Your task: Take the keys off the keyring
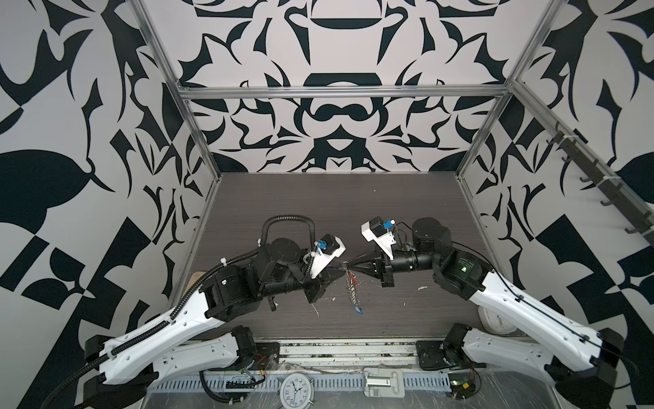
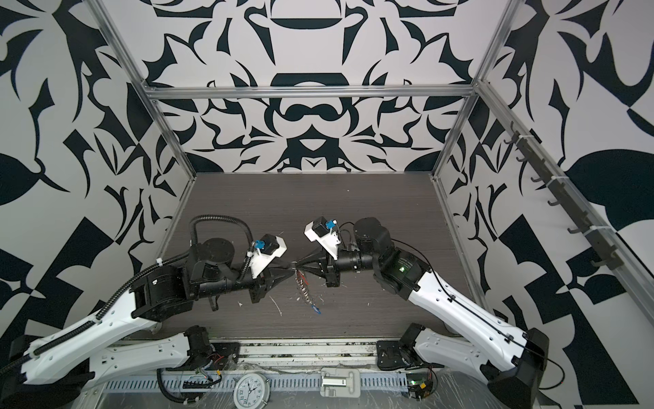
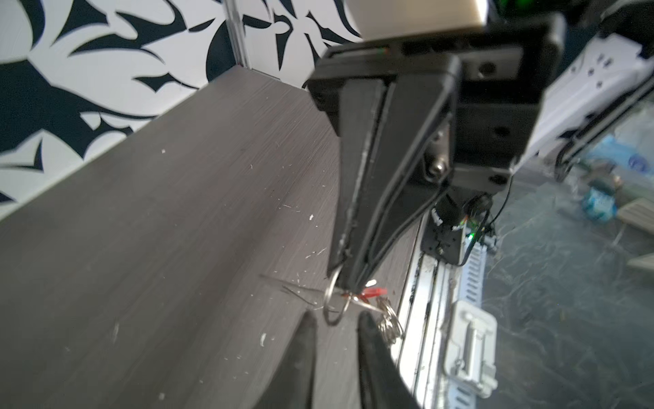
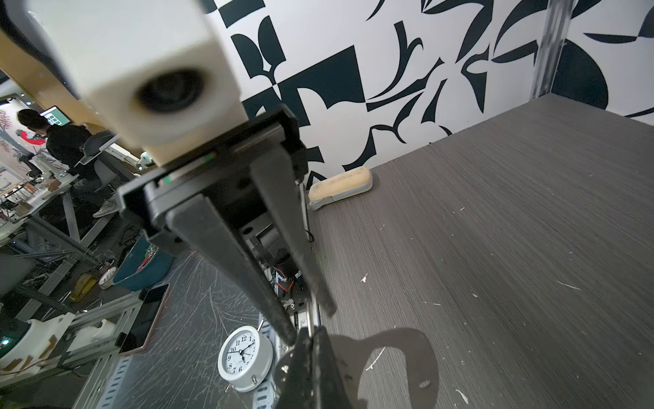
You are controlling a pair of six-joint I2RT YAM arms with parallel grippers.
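Two black wedge-shaped grippers are seen tip to tip above the table (image 1: 318, 212), midway between its left and right edges and a little nearer the front edge than the far one. The right gripper (image 3: 345, 276) is pressed fully together, and a thin wire ring is pinched at its very tip. From that ring the keyring (image 4: 417, 354) is hung: a cluster of small silvery wire loops. In both top views it is shown as a slim dangling strip clear of the tabletop. A glossy red key tag (image 3: 375, 292) is caught just beside the pinched ring, and a blue key tag (image 1: 358, 311) is carried at the strip's lowest end. The left gripper (image 3: 336, 318) is held with its jaws apart, one matte finger on either side of the ring, nothing clamped. The table is finished in dark grey wood grain, scratched and flecked with white. Bold black-and-white patterned walls (image 1: 336, 134) are framed by aluminium rails (image 1: 339, 92). A beige oblong object (image 4: 339, 186) is laid at the left edge, and a white round alarm clock (image 4: 244, 357) is set beyond the front edge.
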